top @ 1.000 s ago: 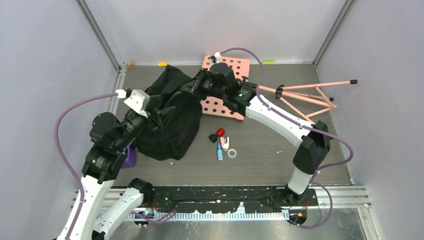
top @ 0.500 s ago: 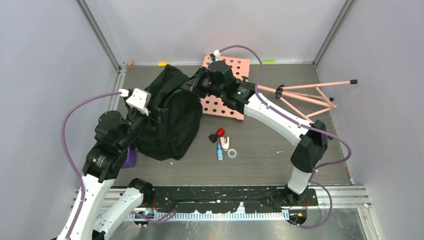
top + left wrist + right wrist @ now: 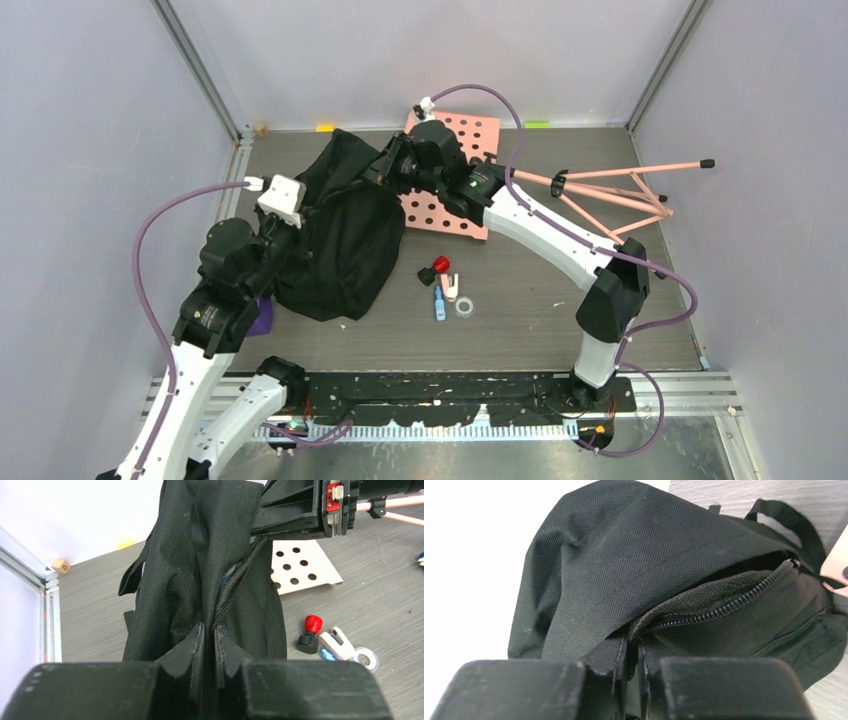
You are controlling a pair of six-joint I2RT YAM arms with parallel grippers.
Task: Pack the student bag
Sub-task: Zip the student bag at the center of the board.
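Counter stock, by kind:
- student bag (image 3: pixel 340 240), black: one
- perforated board (image 3: pixel 478 135), pink: one
- folding tripod stand (image 3: pixel 630 171), pink: one
- red-topped black knob (image 3: pixel 439 265): one
- white clip (image 3: pixel 451 287): one
- small blue piece (image 3: pixel 438 306): one
- clear ring (image 3: pixel 465 306): one
- purple object (image 3: pixel 262 316), partly hidden: one
- wooden cube (image 3: pixel 61 566): one
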